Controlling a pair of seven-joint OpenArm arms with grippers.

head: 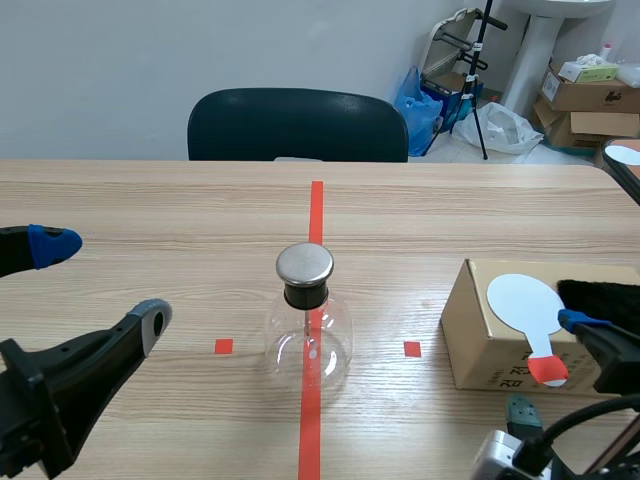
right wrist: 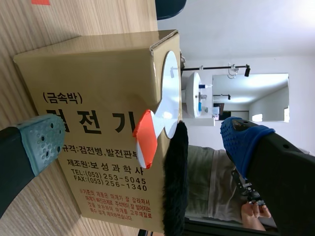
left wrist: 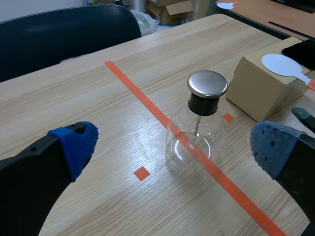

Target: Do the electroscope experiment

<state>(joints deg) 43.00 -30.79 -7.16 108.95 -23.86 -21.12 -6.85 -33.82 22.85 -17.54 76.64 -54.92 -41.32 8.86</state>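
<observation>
Atop the box — white paddle, right hand spread nearby.

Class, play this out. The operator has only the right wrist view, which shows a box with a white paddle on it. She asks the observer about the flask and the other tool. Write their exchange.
Operator: Where is the flask?
Observer: The flask stands upright on the tape line, apart from the box, on the side nearer the left arm.
Operator: What tops it?
Observer: A round metal cap on a black collar.
Operator: And the left tool?
Observer: The left tool is open, with the flask ahead of it and untouched.
</observation>
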